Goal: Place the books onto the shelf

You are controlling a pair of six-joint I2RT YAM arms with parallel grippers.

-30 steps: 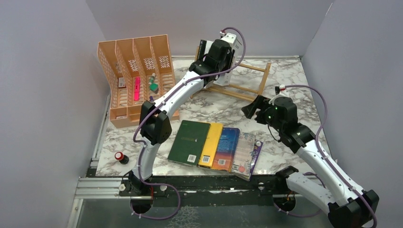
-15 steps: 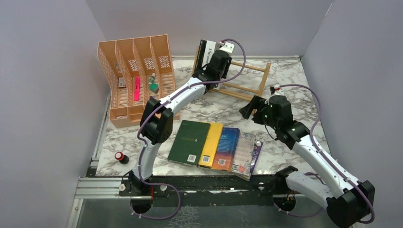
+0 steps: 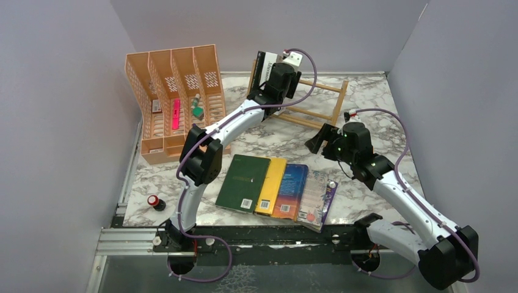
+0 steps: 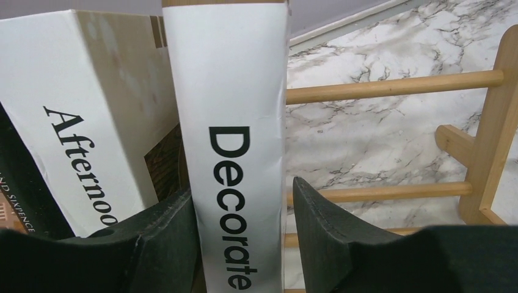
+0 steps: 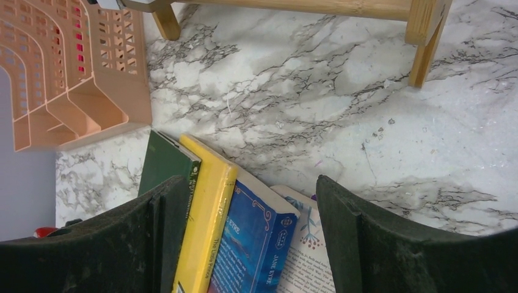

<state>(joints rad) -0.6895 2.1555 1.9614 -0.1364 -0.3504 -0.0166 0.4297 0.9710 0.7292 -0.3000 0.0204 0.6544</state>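
Note:
The white "Decorate" book (image 4: 232,122) stands upright at the left end of the light-wood shelf (image 3: 317,104), next to a white "Afternoon" book (image 4: 79,110) and a black one (image 4: 15,183). My left gripper (image 4: 242,195) straddles its spine, open, with a gap showing at the right finger (image 4: 317,213). On the table lie the green (image 3: 243,182), yellow (image 3: 271,185), blue-orange (image 3: 290,190) and purple floral (image 3: 319,198) books in a row. Above their far ends hovers my right gripper (image 5: 250,195), open and holding nothing.
An orange perforated file organiser (image 3: 174,101) with small items stands at the back left. A small red-capped object (image 3: 156,201) lies near the front left edge. Grey walls close in the table on three sides. The shelf's right end frame (image 5: 424,36) stands near my right gripper.
My left gripper has swung the "Decorate" book upright into the shelf and its jaws have widened off the spine. The right arm has drifted slightly left.

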